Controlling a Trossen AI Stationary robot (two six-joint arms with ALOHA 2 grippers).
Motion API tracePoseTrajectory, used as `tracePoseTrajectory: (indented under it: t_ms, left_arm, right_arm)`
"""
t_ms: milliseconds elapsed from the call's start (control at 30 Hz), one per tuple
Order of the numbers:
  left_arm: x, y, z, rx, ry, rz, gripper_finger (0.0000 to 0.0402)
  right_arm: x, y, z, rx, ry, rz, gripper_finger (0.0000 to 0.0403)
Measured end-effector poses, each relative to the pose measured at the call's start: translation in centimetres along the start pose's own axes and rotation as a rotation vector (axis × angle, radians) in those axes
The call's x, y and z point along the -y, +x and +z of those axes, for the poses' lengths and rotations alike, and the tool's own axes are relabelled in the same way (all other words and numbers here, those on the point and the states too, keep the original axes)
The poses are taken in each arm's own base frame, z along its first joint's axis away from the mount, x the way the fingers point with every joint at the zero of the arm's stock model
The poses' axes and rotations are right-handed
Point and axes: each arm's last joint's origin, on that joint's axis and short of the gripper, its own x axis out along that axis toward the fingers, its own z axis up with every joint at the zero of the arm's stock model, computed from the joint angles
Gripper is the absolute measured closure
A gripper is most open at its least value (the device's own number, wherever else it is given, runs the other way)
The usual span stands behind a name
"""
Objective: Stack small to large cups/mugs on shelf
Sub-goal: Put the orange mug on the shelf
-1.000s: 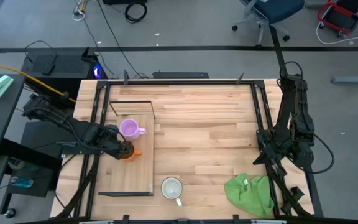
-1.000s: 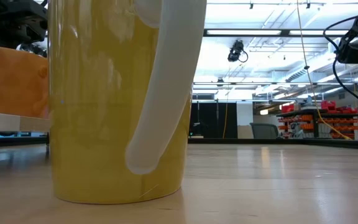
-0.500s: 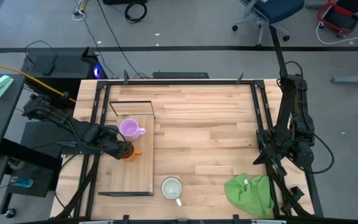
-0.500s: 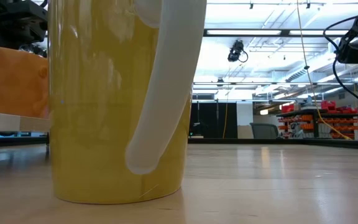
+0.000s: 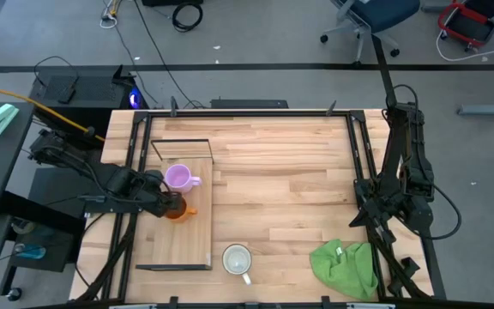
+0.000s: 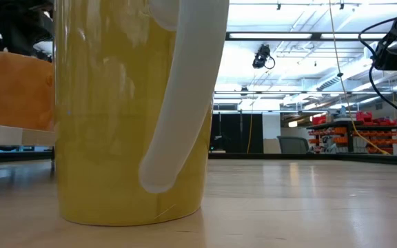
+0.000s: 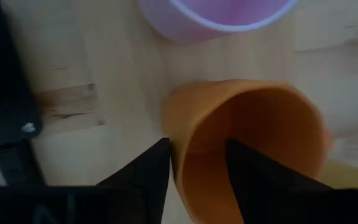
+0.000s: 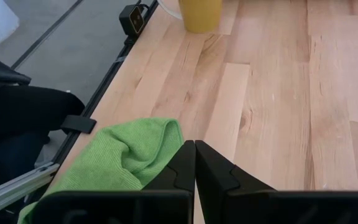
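Note:
The shelf point(image 5: 157, 249), a light-wood board with a black wire frame, lies at the table's left. On it stand the light purple mug point(image 5: 178, 178) and, just nearer, the orange mug point(image 5: 179, 212) point(image 7: 253, 124). My left gripper point(image 7: 197, 168) is open, one finger outside the orange mug's wall and one inside. The third mug point(image 5: 237, 259), white inside and yellow outside, stands on the table by the near edge and fills the low view point(image 6: 129, 110). My right gripper point(image 8: 195, 149) is shut at the table's right side, by the green cloth. My left gripper straddles the orange mug's rim wall point(image 7: 178, 146) on the side toward the table's left, coming down from above. The inner finger point(image 7: 253, 180) stands apart from the wall. Whether the outer finger point(image 7: 145, 177) touches it I cannot tell. The mug stands upright on the shelf.
A green cloth point(image 5: 346, 266) lies bunched at the near right corner, under my right gripper point(image 5: 371, 213). Black frame rails point(image 5: 354, 154) run along the table's left and right sides. The middle of the wooden tabletop point(image 5: 281, 180) is bare.
My left arm has barely moved. The orange mug stays standing on the shelf beside the purple mug.

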Motion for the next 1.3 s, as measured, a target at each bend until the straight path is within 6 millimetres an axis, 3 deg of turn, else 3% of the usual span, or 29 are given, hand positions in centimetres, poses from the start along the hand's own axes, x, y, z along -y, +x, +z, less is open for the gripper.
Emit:
tracePoseTrajectory:
  t_ms: [233,600,767,967,1300]
  left_arm:
    - [-0.2,-1.1,0.5,0.035,-0.027,-0.116,0.0241]
    - [-0.5,-1.4,0.7,0.032,-0.064,-0.127,0.0241]
    - [0.2,-3.2,1.1,0.118,-0.047,-0.209,0.0242]
    - [1.7,-5.7,1.6,0.252,-0.047,-0.360,0.0249]
    - [7.3,-5.4,-0.2,0.240,0.115,-0.656,0.0284]
  right_arm:
    - [0.0,0.0,0.0,0.000,0.002,0.000,0.0387]
    - [0.0,0.0,0.0,0.000,0.011,0.000,0.0387]
    - [0.0,0.0,0.0,0.000,0.011,0.000,0.0387]
    - [0.0,0.0,0.0,0.000,0.011,0.000,0.0387]
    - [0.0,0.0,0.0,0.000,0.011,0.000,0.0387]
